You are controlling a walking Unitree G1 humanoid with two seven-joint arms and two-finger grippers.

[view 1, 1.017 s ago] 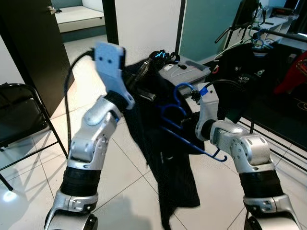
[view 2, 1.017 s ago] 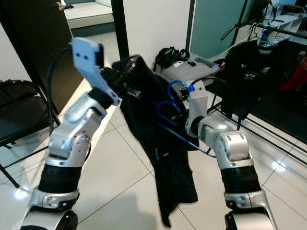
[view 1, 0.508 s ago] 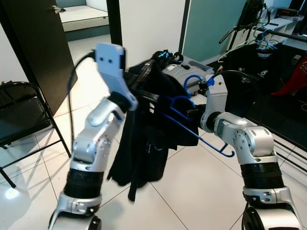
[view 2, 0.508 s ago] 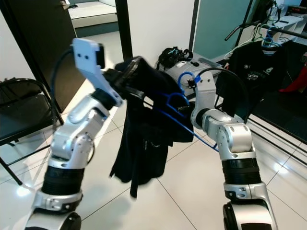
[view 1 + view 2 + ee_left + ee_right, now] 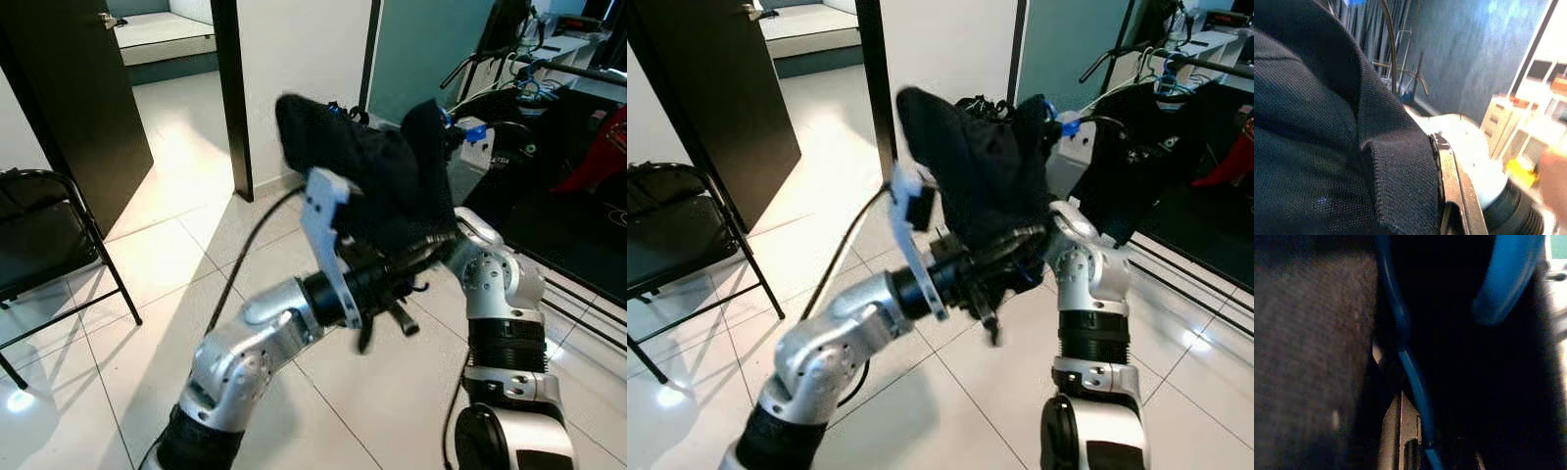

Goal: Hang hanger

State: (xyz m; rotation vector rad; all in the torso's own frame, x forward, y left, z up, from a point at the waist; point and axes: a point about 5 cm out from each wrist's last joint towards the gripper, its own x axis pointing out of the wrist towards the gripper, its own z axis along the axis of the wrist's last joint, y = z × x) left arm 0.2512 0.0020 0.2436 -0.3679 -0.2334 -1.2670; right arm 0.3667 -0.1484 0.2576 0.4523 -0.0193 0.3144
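Blue hanger (image 5: 1410, 377) (under black garment (image 5: 377, 171)) right against right gripper (image 5: 1405, 440).

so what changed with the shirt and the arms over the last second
The black garment, which hung down long between the arms, is now bunched up high. The left arm swung across in front of the right arm. The blue hanger stays inside the cloth, close by the right gripper. The folding chair appears unmoved.
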